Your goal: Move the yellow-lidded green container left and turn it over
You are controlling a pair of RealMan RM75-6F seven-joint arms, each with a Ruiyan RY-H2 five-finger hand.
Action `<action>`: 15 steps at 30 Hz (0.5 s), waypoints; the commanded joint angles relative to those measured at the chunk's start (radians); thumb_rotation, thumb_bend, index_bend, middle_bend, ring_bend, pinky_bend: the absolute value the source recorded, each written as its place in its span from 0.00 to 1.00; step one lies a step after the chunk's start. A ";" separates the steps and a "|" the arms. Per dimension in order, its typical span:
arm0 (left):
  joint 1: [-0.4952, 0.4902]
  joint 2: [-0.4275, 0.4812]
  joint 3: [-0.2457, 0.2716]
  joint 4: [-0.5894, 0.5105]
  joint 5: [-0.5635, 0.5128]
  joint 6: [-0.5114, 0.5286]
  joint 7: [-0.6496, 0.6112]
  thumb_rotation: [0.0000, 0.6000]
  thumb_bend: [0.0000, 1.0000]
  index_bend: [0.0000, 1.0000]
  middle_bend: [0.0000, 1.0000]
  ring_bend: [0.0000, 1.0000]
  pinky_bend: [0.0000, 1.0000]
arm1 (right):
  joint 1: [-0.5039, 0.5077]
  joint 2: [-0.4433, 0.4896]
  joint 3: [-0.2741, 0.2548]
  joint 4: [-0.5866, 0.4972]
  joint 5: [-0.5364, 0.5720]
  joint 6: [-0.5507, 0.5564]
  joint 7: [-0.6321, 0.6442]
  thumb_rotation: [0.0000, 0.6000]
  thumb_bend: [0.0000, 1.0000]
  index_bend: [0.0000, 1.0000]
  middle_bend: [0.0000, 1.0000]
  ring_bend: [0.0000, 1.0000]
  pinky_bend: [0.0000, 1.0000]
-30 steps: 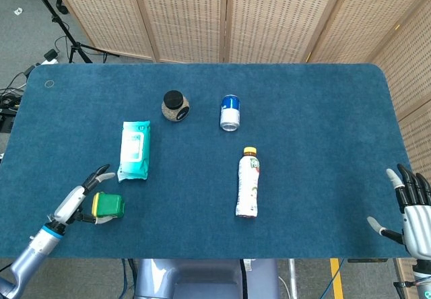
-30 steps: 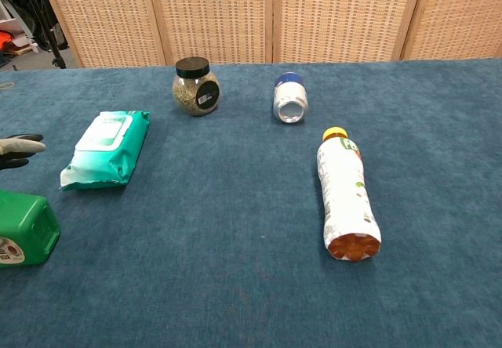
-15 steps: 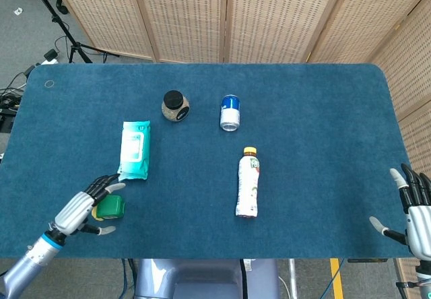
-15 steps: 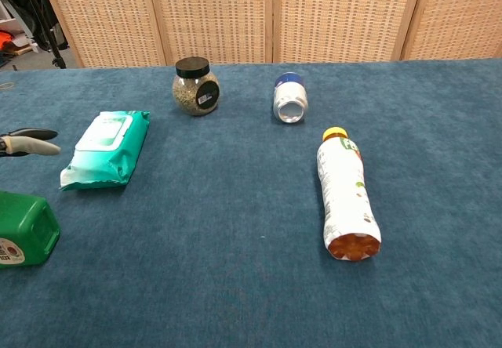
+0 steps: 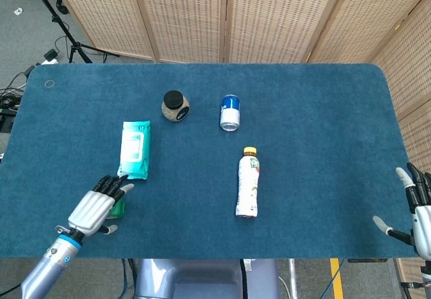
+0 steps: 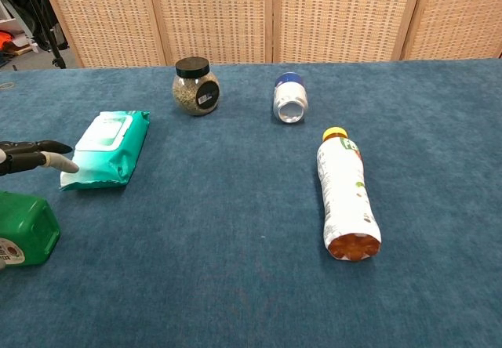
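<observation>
The green container (image 6: pixel 25 229) lies on its side near the table's front left corner, and its yellow lid is hidden. In the head view only a sliver of the green container (image 5: pixel 119 208) shows from under my left hand (image 5: pixel 96 207). That hand hovers over it with straight, spread fingers (image 6: pixel 35 154) that stay clear of the container's top. My right hand (image 5: pixel 419 211) hangs open and empty off the table's front right edge.
A teal wipes pack (image 5: pixel 135 149) lies just behind the container, close to my left fingertips. Farther back stand a black-lidded jar (image 5: pixel 175 106) and a blue can (image 5: pixel 230 112) on its side. A white bottle (image 5: pixel 248 183) lies mid-table. Wicker screens stand behind.
My left hand has left the container's lid end, swung over the top of it and now covers it from above. The right hand has drifted slightly outward.
</observation>
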 commanded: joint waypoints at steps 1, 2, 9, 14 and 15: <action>0.001 -0.039 -0.054 -0.041 -0.145 -0.012 0.105 1.00 0.00 0.14 0.00 0.00 0.09 | -0.002 0.007 0.001 0.002 0.002 0.001 0.014 1.00 0.00 0.02 0.00 0.00 0.00; 0.002 -0.044 -0.059 -0.035 -0.161 -0.009 0.109 1.00 0.00 0.14 0.00 0.00 0.10 | -0.002 0.009 0.001 0.001 0.003 0.000 0.017 1.00 0.00 0.02 0.00 0.00 0.00; -0.005 -0.063 -0.071 -0.004 -0.187 -0.030 0.081 1.00 0.00 0.14 0.01 0.04 0.17 | -0.001 0.008 0.001 0.000 0.002 -0.001 0.011 1.00 0.00 0.02 0.00 0.00 0.00; -0.012 -0.067 -0.075 0.015 -0.174 -0.049 0.048 1.00 0.00 0.16 0.19 0.19 0.27 | 0.000 0.006 0.002 0.000 0.004 -0.004 0.007 1.00 0.00 0.02 0.00 0.00 0.00; -0.011 -0.069 -0.075 0.020 -0.171 -0.048 0.046 1.00 0.00 0.17 0.22 0.21 0.29 | 0.000 0.006 0.002 0.000 0.005 -0.005 0.006 1.00 0.00 0.02 0.00 0.00 0.00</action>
